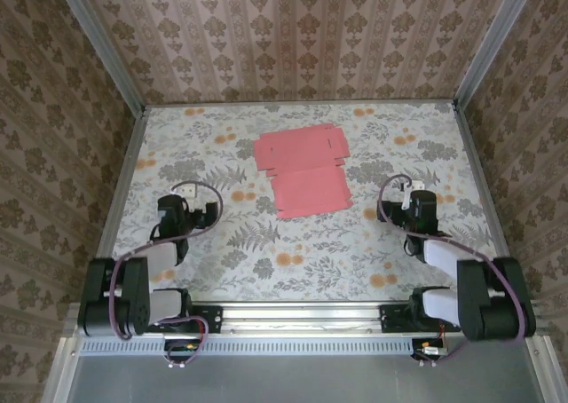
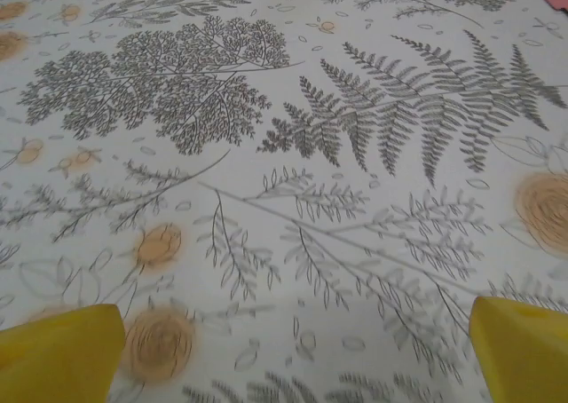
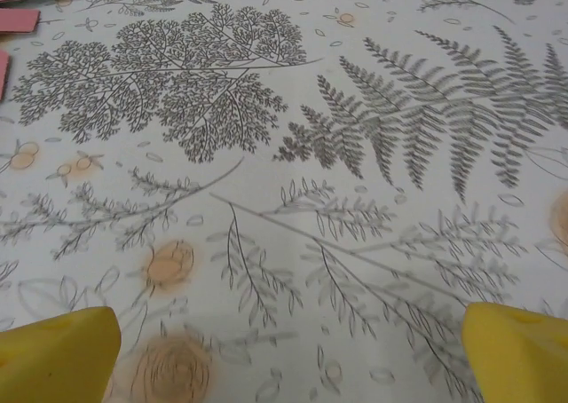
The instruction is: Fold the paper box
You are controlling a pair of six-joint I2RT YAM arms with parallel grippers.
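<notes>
The thin pink die-cut cardboard paper box (image 1: 304, 174) is laid flat and unfolded on the fern-printed tabletop (image 1: 266, 252). Its long axis runs away from the arm bases with a slight skew. The left hand (image 1: 186, 194) is held to the box's left and the right hand (image 1: 411, 194) to its right, both level with its nearer end and apart from it. Both hands are spread wide, with nothing between the yellow fingertips (image 3: 62, 350). The right hand is judged slightly nearer, so an inward reach is called for.
</notes>
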